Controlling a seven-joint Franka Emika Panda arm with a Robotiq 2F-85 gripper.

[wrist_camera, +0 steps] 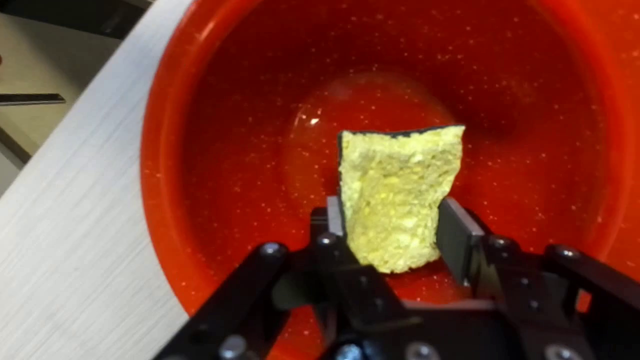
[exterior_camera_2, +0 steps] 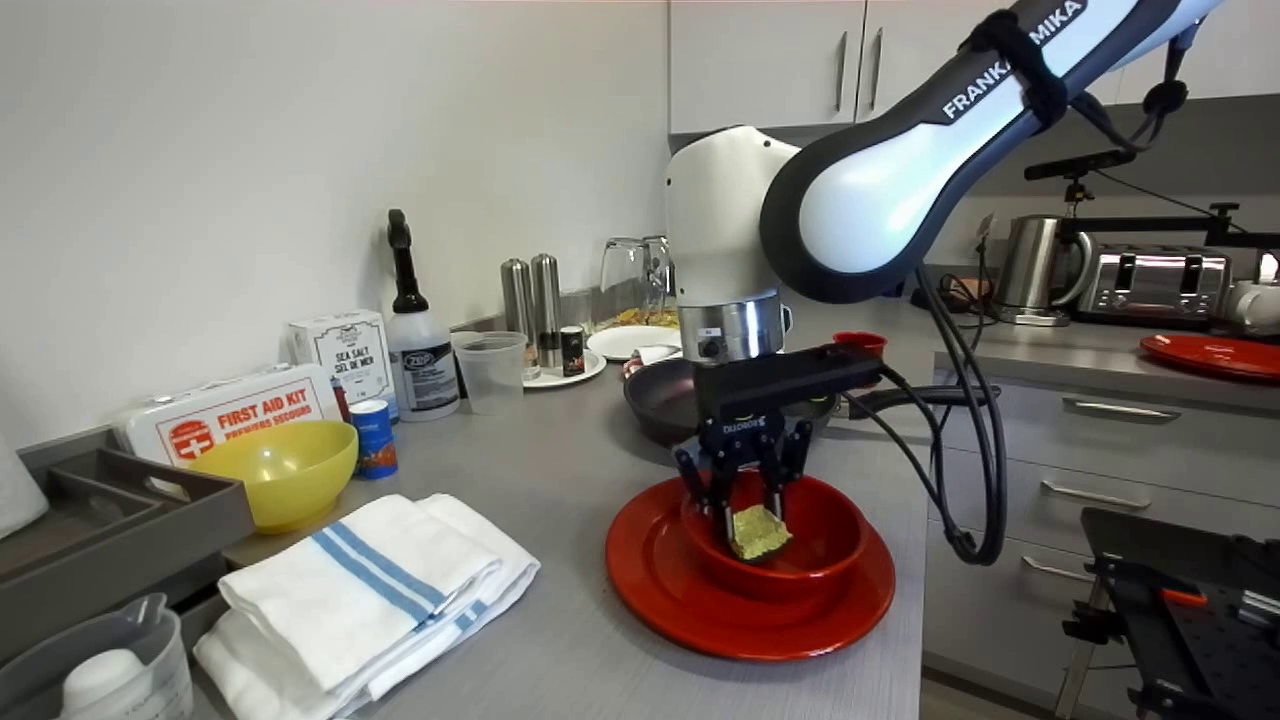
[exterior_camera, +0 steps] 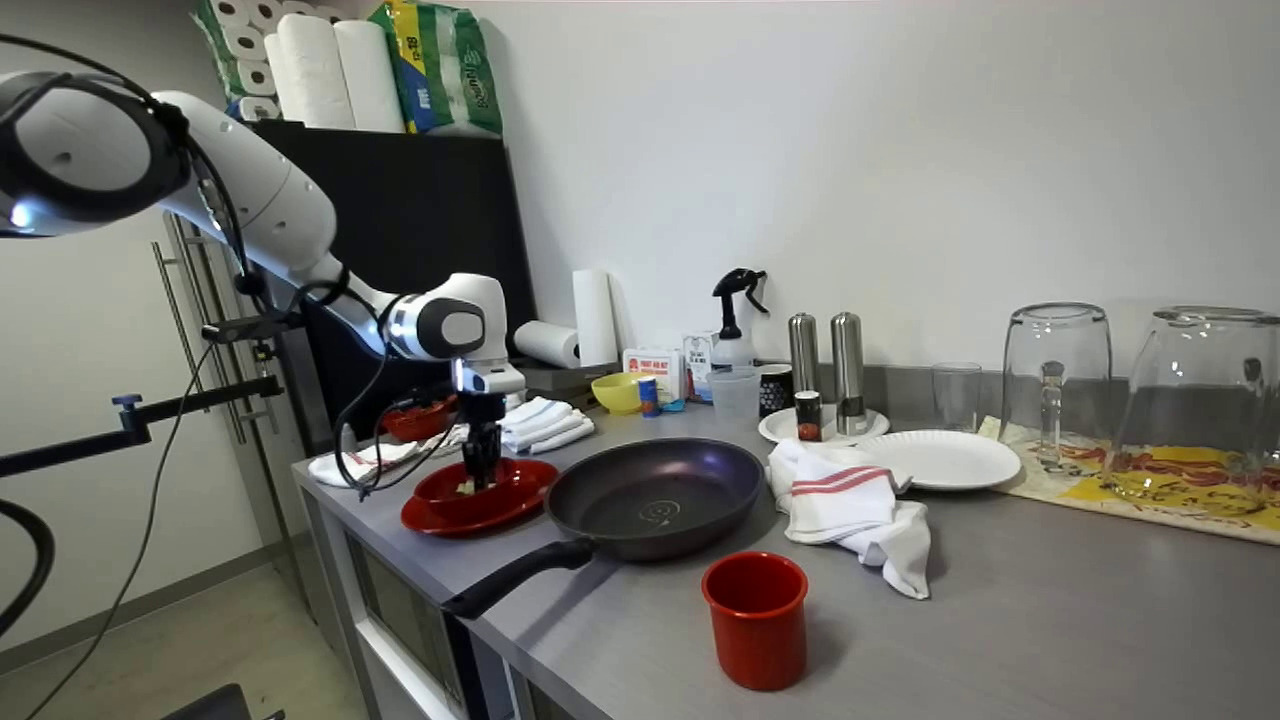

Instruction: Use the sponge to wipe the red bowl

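Pincer (wrist_camera: 397, 223) clamped on the yellow sponge (wrist_camera: 401, 185), mid-frame in the wrist view; one pad per side, sponge sticking out past the fingertips. Sponge sits inside the red bowl (exterior_camera_2: 805, 578), lower right of center in an exterior view, bowl on red plate (exterior_camera_2: 650, 590). Sponge-bowl contact: can't tell.

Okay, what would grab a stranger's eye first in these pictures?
Probably the white arm, slanting in from upper right in an exterior view, its tool closed on a yellow sponge inside the bowl. Next, that glossy red bowl, sitting on a red plate near the edge of the counter. In an exterior view, the black pan beside the plate and the red cup nearer the camera may come third.
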